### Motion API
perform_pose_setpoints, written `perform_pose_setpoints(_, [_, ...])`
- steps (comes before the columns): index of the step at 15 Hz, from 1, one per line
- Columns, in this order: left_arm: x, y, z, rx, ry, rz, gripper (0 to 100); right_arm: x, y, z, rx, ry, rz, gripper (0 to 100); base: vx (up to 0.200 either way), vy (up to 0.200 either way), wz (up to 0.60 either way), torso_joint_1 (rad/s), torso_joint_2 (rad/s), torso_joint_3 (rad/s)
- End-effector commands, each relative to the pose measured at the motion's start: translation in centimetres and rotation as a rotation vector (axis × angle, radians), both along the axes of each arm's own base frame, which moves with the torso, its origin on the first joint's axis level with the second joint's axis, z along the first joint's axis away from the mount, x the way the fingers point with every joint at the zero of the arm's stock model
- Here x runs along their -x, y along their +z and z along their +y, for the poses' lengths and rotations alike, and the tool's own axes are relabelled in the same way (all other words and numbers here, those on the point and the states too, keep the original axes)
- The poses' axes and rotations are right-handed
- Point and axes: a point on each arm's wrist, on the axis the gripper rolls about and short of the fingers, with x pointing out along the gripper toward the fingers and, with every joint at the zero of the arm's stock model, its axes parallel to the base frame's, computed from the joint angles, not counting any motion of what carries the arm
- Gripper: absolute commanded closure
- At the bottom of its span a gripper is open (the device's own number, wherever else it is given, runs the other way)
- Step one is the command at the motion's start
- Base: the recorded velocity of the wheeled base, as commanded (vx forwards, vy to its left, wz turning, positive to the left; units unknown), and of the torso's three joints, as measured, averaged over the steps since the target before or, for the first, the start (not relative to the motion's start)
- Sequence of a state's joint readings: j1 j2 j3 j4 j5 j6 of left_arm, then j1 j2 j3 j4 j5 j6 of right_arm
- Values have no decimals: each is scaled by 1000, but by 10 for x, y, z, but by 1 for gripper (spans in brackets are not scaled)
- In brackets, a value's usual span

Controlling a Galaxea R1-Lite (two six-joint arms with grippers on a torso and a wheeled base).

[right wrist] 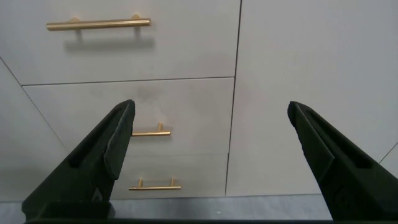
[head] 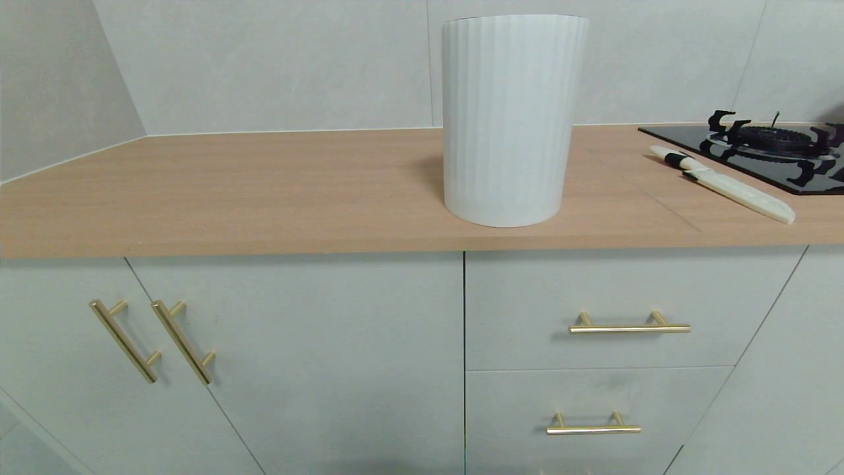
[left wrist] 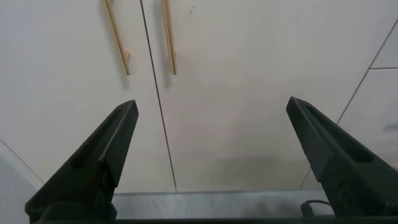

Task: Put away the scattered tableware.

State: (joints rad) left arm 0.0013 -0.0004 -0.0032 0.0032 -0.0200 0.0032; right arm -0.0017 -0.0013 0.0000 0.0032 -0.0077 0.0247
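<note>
Left gripper [left wrist: 211,104]: held low, facing the cabinet doors [left wrist: 217,74] under the counter. Jaws spread wide, nothing between them.
Right gripper [right wrist: 210,106]: same pose, in front of the drawers [right wrist: 180,99]. Jaws wide apart, holding nothing.
Knife [head: 722,184]: pale blade, black band at the handle. It lies flat on the countertop [head: 264,191] just beside the hob [head: 771,148], apart from the ribbed white container [head: 508,119] to its left.
Container interior hidden. Hob cut off at the right edge.
</note>
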Motion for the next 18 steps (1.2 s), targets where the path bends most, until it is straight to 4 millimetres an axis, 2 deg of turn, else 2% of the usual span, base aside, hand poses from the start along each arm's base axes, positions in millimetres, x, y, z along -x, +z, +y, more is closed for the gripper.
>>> perform_pose_setpoints(1, [0, 0, 0, 0, 0, 0, 0, 0, 0, 0, 0, 0, 1, 0, 0, -200, 0, 2, 2, -2])
perform_pose_setpoints(5, [0, 0, 0, 0, 0, 0, 0, 0, 0, 0, 0, 0, 1, 0, 0, -200, 0, -2, 4, 2])
perform_pose_setpoints(15, [0, 0, 0, 0, 0, 0, 0, 0, 0, 0, 0, 0, 0, 0, 0, 0, 0, 0, 0, 0])
perform_pose_setpoints(18, [0, 0, 0, 2, 0, 0, 0, 0, 0, 0, 0, 0, 1, 0, 200, 0, 0, 1, 4, 5])
